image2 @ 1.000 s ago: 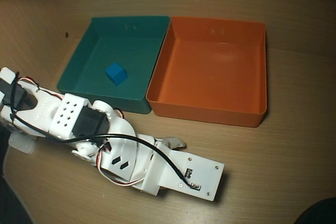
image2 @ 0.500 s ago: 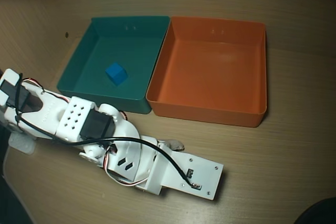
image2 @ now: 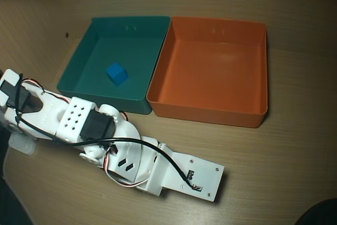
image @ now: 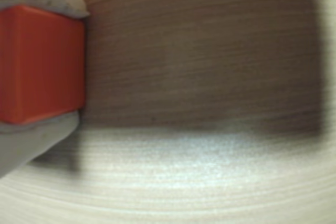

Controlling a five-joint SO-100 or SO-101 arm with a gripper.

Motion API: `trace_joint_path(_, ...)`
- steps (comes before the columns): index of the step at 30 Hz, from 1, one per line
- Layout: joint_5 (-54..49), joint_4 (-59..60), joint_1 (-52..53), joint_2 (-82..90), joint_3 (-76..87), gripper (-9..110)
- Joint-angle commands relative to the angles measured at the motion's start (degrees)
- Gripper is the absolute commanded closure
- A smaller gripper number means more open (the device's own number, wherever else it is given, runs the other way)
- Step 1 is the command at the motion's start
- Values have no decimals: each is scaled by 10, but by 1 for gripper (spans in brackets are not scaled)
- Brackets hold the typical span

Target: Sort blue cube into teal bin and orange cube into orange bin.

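Clamping orange cube (image: 41, 62) between gripper (image: 43, 61) fingers, low over bare table (image2: 274, 162), near arm. Cube looks light, rigid, smooth-faced; flat opposite faces best hold. Blue cube (image2: 116, 74) in teal bin (image2: 79, 61); orange bin (image2: 210, 110) empty.

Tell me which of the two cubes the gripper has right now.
The orange cube: the wrist view shows it clamped in the gripper. The blue cube already lies in the teal bin.
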Motion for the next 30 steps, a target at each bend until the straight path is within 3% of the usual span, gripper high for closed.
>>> trace_joint_path(1,4,-8,-3,146,-44,107)
trace_joint_path(11,2,-8,-76,333,-36,107)
trace_joint_path(23,4,-9,-173,336,-48,107)
trace_joint_path(30,4,0,-199,271,-154,107)
